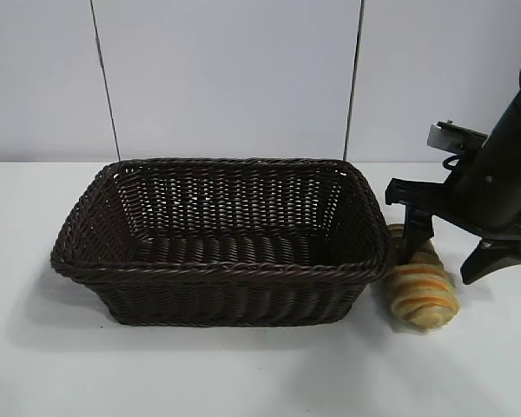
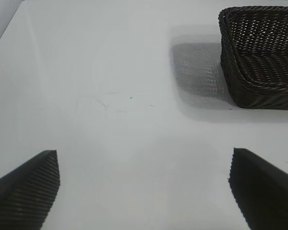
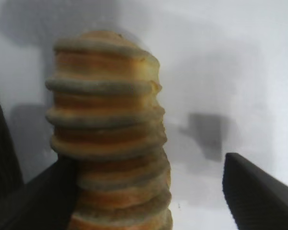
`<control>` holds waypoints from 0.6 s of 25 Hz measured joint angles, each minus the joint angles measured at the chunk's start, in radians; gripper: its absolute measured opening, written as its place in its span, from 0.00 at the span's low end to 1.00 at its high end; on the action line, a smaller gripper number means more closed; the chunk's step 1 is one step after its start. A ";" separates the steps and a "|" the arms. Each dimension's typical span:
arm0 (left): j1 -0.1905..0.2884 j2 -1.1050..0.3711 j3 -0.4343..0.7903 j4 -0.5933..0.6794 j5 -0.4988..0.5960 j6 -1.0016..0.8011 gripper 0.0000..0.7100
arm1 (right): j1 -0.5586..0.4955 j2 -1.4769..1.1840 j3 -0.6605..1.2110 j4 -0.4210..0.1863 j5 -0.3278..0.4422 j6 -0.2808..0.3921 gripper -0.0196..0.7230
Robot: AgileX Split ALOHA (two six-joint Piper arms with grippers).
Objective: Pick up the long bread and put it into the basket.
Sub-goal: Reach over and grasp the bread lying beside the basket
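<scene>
While my left gripper (image 2: 144, 191) idles wide open over bare table (image 2: 110, 96), off the basket (image 1: 221, 239), the action's at the far right: the long bread (image 1: 421, 291) lies on the table just beside the basket's right end, and my right gripper (image 1: 456, 248) straddles it, fingers apart, one touching. I'd centre the loaf between the pads, squeeze gently, then lift clear of the rim.

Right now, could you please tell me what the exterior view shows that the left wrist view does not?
Only the exterior view shows the long bread lying on the table beside the basket, with the right hand lowered around it. Only the left wrist view shows the left hand, open over bare table. Both show the basket and the white table.
</scene>
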 joint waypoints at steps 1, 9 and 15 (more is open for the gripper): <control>0.000 0.000 0.000 0.000 0.000 0.000 0.97 | 0.000 0.000 0.000 -0.012 0.000 0.008 0.28; 0.000 0.000 0.000 0.000 0.000 0.000 0.97 | 0.000 0.000 -0.006 -0.085 0.013 0.077 0.08; 0.000 0.000 0.000 0.000 0.000 0.000 0.97 | 0.000 -0.046 -0.083 -0.116 0.108 0.080 0.08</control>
